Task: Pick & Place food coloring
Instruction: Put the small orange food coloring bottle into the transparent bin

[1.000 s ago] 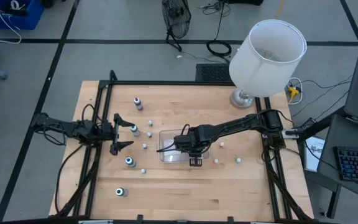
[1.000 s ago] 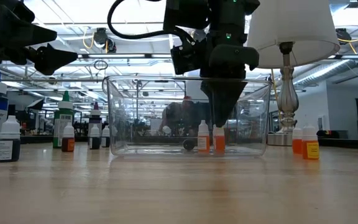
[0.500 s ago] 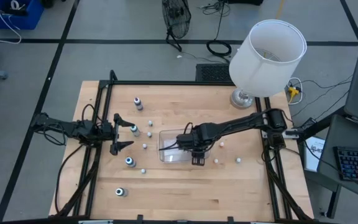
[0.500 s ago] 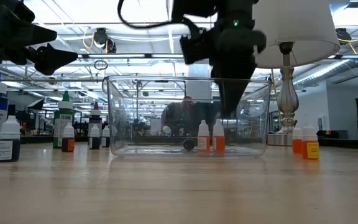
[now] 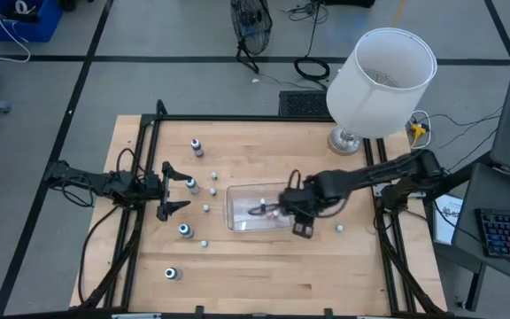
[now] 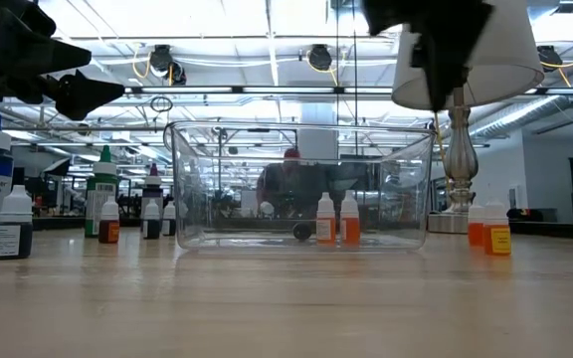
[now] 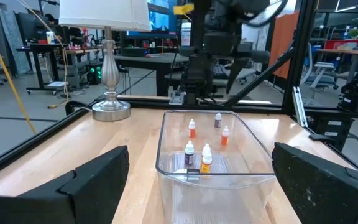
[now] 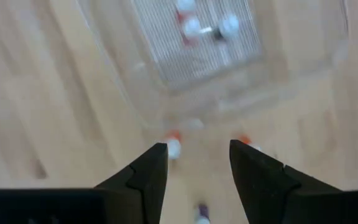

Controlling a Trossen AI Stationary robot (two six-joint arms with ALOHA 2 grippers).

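High view: right gripper (image 5: 301, 213) above clear tub's (image 5: 237, 221) right end, fingers parted, empty; left gripper (image 5: 172, 190) spread wide at left. Low view: two orange food coloring bottles (image 6: 336, 220) upright inside tub, others on surface (image 6: 286, 298).

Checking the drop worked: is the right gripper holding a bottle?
No; the right gripper has open fingers with nothing between them, above the table.

Right claw (image 6: 444, 99) cut off (low view), tub (image 8: 216, 56) blurred (right wrist view).
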